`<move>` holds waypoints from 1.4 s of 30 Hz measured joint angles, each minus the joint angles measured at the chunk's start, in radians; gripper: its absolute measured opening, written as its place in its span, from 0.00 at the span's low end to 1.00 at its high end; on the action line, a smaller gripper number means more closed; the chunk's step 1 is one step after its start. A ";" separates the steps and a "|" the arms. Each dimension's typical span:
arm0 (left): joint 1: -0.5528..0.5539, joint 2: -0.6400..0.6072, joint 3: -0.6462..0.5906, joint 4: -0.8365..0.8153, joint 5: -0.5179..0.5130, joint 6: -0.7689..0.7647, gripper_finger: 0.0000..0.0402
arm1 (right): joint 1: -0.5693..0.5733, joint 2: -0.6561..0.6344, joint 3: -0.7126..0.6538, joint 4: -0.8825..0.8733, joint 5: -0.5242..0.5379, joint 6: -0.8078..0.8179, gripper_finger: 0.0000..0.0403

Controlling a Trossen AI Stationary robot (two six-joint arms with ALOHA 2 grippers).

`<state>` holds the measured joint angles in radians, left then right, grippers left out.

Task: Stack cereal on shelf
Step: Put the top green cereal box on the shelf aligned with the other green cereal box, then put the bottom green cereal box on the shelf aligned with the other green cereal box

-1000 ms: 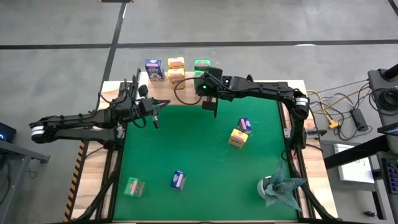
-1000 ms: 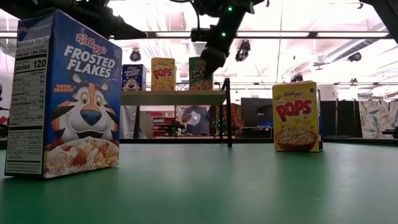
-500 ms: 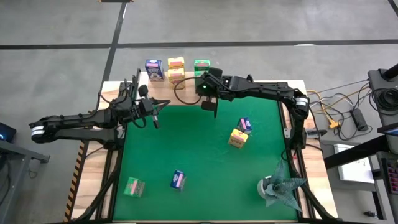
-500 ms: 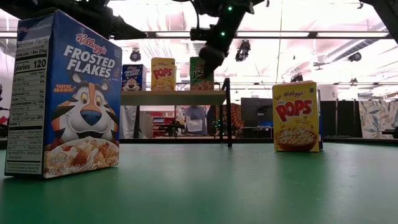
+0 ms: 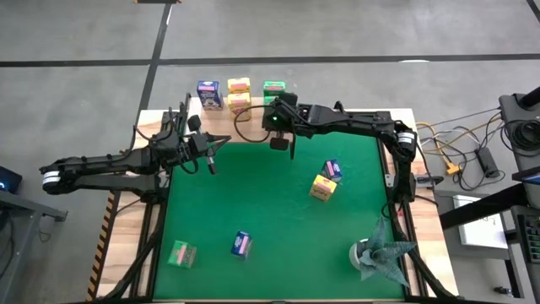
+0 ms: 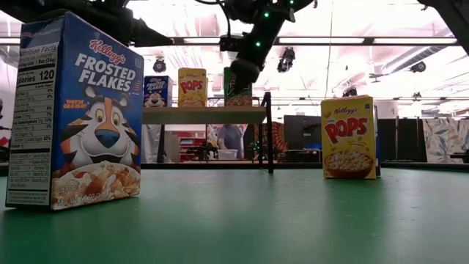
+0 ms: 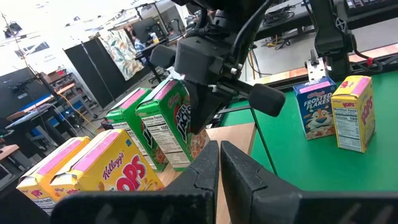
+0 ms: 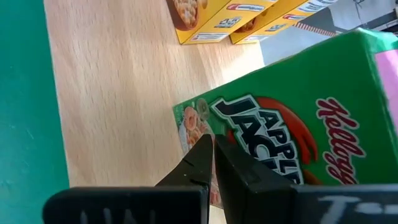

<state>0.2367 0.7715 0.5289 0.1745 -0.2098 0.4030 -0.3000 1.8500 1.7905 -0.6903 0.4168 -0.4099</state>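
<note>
Hovering by the shelf (image 6: 205,114), the right end effector (image 5: 281,143) has its fingers pressed together just in front of a green box (image 8: 292,130).
That box reads "Apple Jacks" in red-and-white letters and stands upright on the light wood shelf beside two yellow Pops boxes (image 5: 239,95) and a blue box (image 5: 208,95); the left end effector (image 5: 211,162), also pressed together and empty, waits near the mat's (image 5: 270,211) left edge, while on the mat lie a blue and yellow pair (image 5: 326,179), another blue box (image 5: 241,244) and a green one (image 5: 181,252).
</note>
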 joint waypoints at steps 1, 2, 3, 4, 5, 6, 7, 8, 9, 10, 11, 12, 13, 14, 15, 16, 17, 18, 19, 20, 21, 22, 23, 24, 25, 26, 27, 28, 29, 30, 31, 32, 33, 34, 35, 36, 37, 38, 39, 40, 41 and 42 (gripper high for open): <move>0.000 0.000 0.000 0.000 0.000 0.000 0.00 | 0.000 0.000 0.000 0.000 0.003 -0.004 0.02; 0.000 0.000 0.000 0.000 0.000 0.000 0.00 | -0.002 0.000 0.000 0.001 0.003 -0.008 0.02; 0.000 0.000 0.000 0.000 0.000 0.000 0.00 | -0.002 0.000 0.000 0.004 0.003 -0.010 0.02; 0.000 0.000 0.000 0.000 0.000 0.000 0.00 | -0.004 0.000 0.000 0.009 0.003 -0.011 0.02; 0.000 0.000 0.000 0.000 0.000 0.000 0.00 | -0.006 0.000 0.000 0.016 0.003 -0.014 0.02; 0.000 0.000 0.000 0.000 0.000 0.000 0.00 | -0.006 0.000 0.000 0.020 0.003 -0.018 0.02; 0.000 0.000 0.000 0.000 0.000 0.000 0.00 | -0.007 0.000 0.000 0.021 0.003 -0.018 0.02; 0.000 0.000 0.000 0.000 0.000 0.000 0.00 | -0.008 0.000 0.000 0.020 0.003 -0.018 0.02; 0.000 0.000 0.000 0.000 0.000 0.000 0.00 | -0.008 0.000 0.000 0.020 0.003 -0.016 0.02; 0.000 0.000 0.000 0.000 0.000 0.000 0.00 | -0.008 0.000 0.000 0.020 0.003 -0.014 0.02; 0.000 0.000 0.000 0.000 0.000 0.000 0.00 | -0.008 0.000 0.000 0.019 0.003 -0.013 0.02; 0.000 0.000 0.000 0.000 0.000 0.000 0.00 | -0.008 0.000 0.000 0.019 0.003 -0.013 0.02; 0.000 0.000 0.000 0.000 0.000 0.000 0.00 | -0.008 0.000 0.000 0.019 0.003 -0.013 0.02; 0.000 0.000 0.000 0.000 0.000 0.000 0.00 | -0.008 0.000 0.000 0.019 0.003 -0.013 0.02; 0.000 0.000 0.000 0.000 0.000 0.000 0.00 | -0.008 0.000 0.000 0.017 0.003 -0.013 0.02; 0.000 0.000 0.000 0.000 0.000 0.000 0.00 | -0.005 0.000 0.000 0.015 0.003 -0.013 0.02; 0.000 0.000 0.000 0.000 0.000 0.000 0.00 | -0.002 0.000 0.000 0.013 0.004 -0.010 0.02; 0.000 0.000 0.000 0.000 0.000 0.000 0.00 | 0.004 -0.001 0.000 0.013 0.005 -0.007 0.02; 0.000 0.000 0.000 0.000 0.000 0.000 0.00 | 0.011 -0.003 0.000 0.011 0.004 -0.002 0.02; 0.000 0.000 0.000 0.000 0.000 0.000 0.00 | 0.021 -0.007 0.000 0.006 0.004 0.001 0.02; 0.000 0.000 0.000 0.000 0.000 0.000 0.00 | 0.031 -0.012 0.000 0.003 0.004 0.004 0.02; 0.000 0.000 0.000 0.000 0.000 0.000 0.00 | 0.043 -0.019 0.000 -0.003 0.003 0.007 0.02; 0.000 0.000 0.000 -0.001 0.000 -0.003 0.00 | 0.056 -0.025 0.000 -0.009 0.003 0.011 0.02; 0.000 0.000 0.000 -0.001 0.000 -0.008 0.00 | 0.069 -0.032 -0.005 -0.008 0.003 0.018 0.02; 0.000 0.000 0.000 -0.001 0.000 -0.015 0.00 | 0.083 -0.039 -0.012 -0.008 0.003 0.021 0.02; 0.000 0.000 0.000 -0.001 0.000 -0.024 0.00 | 0.096 -0.045 -0.021 -0.009 0.003 0.025 0.02; 0.000 0.000 0.000 -0.001 0.000 -0.033 0.00 | 0.111 -0.052 -0.031 -0.010 0.003 0.025 0.02; 0.000 0.000 0.000 -0.002 0.000 -0.042 0.00 | 0.126 -0.059 -0.043 -0.009 0.002 0.025 0.02; 0.000 0.000 0.000 -0.005 0.000 -0.055 0.00 | 0.140 -0.066 -0.056 -0.010 0.001 0.026 0.02; 0.000 0.000 0.000 -0.007 0.000 -0.068 0.00 | 0.153 -0.075 -0.070 -0.007 0.001 0.026 0.02; 0.000 0.000 0.000 -0.007 0.000 -0.085 0.00 | 0.165 -0.084 -0.089 0.000 -0.006 0.027 0.02; 0.000 0.000 0.000 -0.008 0.000 -0.105 0.00 | 0.176 -0.097 -0.114 0.014 -0.009 0.028 0.02; 0.000 0.000 0.000 -0.012 0.000 -0.127 0.00 | 0.186 -0.110 -0.139 0.031 -0.022 0.028 0.02; 0.000 0.000 0.000 -0.019 0.000 -0.153 0.00 | 0.196 -0.125 -0.171 0.057 -0.045 0.028 0.02; 0.000 0.000 0.000 -0.030 0.001 -0.182 0.00 | 0.204 -0.141 -0.208 0.091 -0.073 0.028 0.02; 0.000 0.000 0.000 -0.044 0.001 -0.213 0.00 | 0.212 -0.158 -0.245 0.128 -0.100 0.028 0.02; 0.000 0.000 0.000 -0.061 0.002 -0.243 0.00 | 0.221 -0.176 -0.284 0.174 -0.122 0.026 0.02; -0.001 0.000 0.000 -0.083 0.003 -0.275 0.00 | 0.229 -0.195 -0.325 0.227 -0.137 0.018 0.02; -0.004 0.000 0.000 -0.106 0.003 -0.304 0.00 | 0.238 -0.214 -0.364 0.279 -0.142 0.001 0.02; -0.007 0.000 0.000 -0.128 0.003 -0.332 0.00 | 0.243 -0.235 -0.402 0.329 -0.147 -0.015 0.02; -0.012 0.001 0.000 -0.145 0.003 -0.360 0.00 | 0.247 -0.255 -0.442 0.385 -0.156 -0.039 0.02; -0.019 0.001 0.000 -0.154 0.003 -0.388 0.00 | 0.250 -0.276 -0.480 0.448 -0.168 -0.065 0.02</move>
<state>0.2178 0.7723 0.5285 0.0202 -0.2066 0.0150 -0.0505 1.5741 1.3101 -0.2420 0.2485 -0.4751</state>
